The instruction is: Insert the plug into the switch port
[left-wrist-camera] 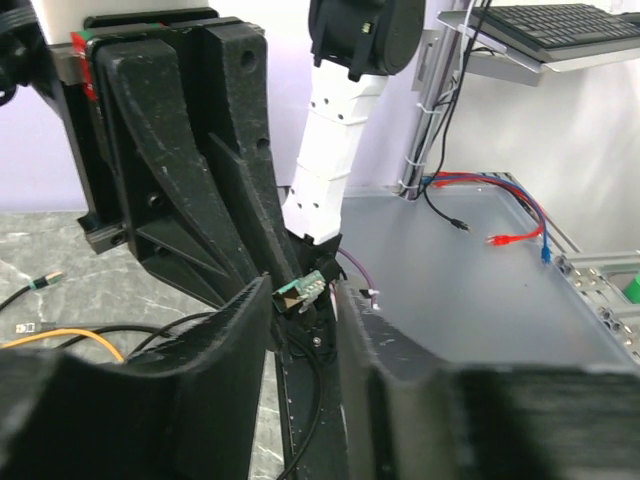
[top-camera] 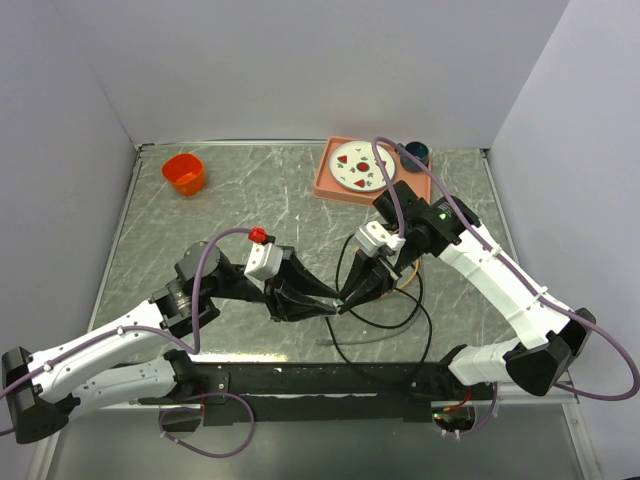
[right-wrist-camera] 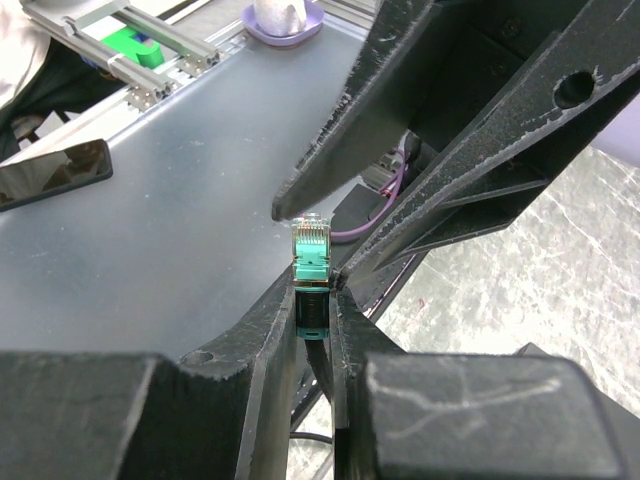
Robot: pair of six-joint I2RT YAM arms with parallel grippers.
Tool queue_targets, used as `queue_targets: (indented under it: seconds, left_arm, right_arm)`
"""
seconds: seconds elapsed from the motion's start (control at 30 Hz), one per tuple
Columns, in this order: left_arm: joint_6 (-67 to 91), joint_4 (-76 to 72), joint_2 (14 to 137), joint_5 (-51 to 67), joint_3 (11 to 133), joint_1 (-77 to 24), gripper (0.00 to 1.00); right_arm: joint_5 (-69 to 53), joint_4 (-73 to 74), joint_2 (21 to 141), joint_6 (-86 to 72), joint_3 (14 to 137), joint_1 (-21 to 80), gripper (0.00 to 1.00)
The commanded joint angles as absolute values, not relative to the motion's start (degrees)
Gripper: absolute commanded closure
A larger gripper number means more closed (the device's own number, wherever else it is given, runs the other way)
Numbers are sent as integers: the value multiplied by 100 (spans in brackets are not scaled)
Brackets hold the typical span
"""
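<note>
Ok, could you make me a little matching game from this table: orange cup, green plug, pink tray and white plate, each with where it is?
Things:
1 orange cup
2 green plug
3 pink tray
4 white plate

Places:
A lying in the tray
B far left of the table
C pinched in the right gripper
D far side, right of centre

Pairs: 1-B, 2-C, 3-D, 4-A
</note>
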State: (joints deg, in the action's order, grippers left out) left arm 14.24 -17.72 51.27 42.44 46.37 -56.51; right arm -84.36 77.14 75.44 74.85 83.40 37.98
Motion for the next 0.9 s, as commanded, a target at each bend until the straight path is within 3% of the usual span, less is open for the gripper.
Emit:
queue_targets:
  seconds: [0.0, 0.1, 0.3, 0.5, 0.77, 0.87]
  left_arm:
    - [1380, -2065, 5150, 4095, 4808, -5704, 65]
    - [1371, -2083, 5194, 4166, 4851, -5748, 67]
    - [1354, -2346, 5116, 4184, 4755, -5862, 62]
    - [1301, -2339, 5009, 4245, 4737, -5898, 70]
    - [1151, -2109, 5335, 4227, 4834, -5941, 68]
    - [1169, -2162, 5317, 4254, 4834, -5941, 78]
  right_arm:
    - [-10151, 8991, 7488, 7497, 8561, 3770, 100]
    - [-10151, 8991, 7532, 7497, 8561, 3753, 100]
    - [-10143, 8991, 7497, 7462, 8631, 3753, 100]
    - [-10151, 8938, 7462, 7383, 8631, 3753, 100]
    - [-10160, 8982, 7401, 7418, 8649, 3753, 100]
    - [-10160, 8965, 7400, 7392, 8622, 3753, 100]
